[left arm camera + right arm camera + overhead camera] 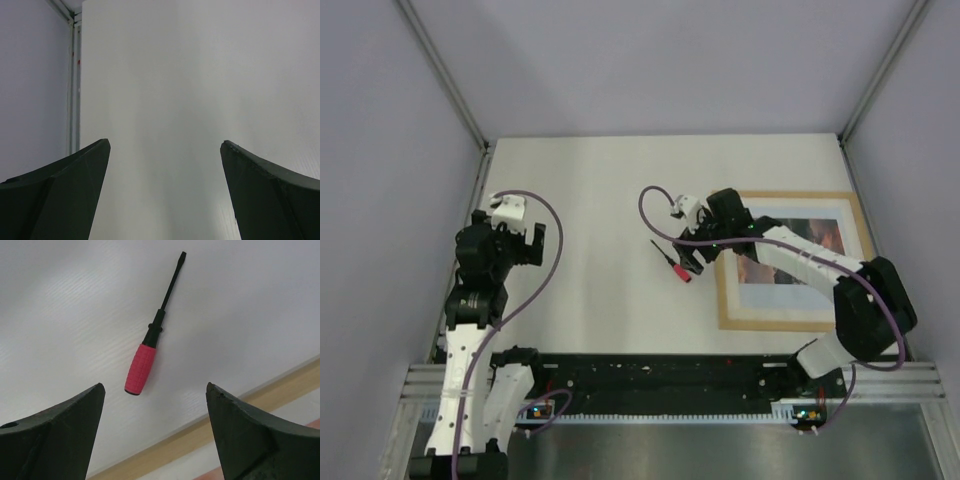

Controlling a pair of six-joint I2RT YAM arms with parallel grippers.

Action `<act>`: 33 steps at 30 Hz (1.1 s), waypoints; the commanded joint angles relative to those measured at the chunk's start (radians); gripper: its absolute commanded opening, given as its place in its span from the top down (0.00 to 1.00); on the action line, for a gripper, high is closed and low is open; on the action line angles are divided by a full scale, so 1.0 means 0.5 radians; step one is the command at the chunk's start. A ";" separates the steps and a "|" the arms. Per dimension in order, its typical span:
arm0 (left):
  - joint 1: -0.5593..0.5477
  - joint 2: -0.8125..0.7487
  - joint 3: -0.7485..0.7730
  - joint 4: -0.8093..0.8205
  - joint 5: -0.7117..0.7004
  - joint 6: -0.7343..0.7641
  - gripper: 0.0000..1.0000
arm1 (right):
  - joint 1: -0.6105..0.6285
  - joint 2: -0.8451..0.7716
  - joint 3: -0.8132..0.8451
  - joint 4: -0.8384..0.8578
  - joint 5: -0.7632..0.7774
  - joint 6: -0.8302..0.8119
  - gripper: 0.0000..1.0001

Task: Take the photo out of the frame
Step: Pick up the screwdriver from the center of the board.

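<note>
Left pincer [165, 145] gapes wide, tucked back on its side; right pincer [155, 385] gapes too, stretched toward the middle.

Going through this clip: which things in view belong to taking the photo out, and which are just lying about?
Belongs to the job: the frame, lying face up; the photo inside it.
Lying about: a red-handled screwdriver left of the frame, untouched, though the open right end effector hovers over it, so it may be a tool.

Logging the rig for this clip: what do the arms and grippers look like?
The left arm and right arm have white link shells with black joints. A purple cable loops along each. The left gripper and right gripper carry matte black, wedge-shaped fingers.
</note>
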 commanded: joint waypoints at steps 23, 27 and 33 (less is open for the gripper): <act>0.005 0.034 -0.040 0.122 -0.354 -0.103 0.01 | 0.304 0.659 0.277 0.019 0.414 0.193 0.44; 0.005 0.040 -0.028 0.152 -0.467 -0.143 0.01 | 0.304 0.690 0.310 0.001 0.414 0.220 0.59; 0.008 0.061 -0.012 0.244 -0.698 -0.177 0.01 | 0.307 0.748 0.399 -0.061 0.350 0.288 0.98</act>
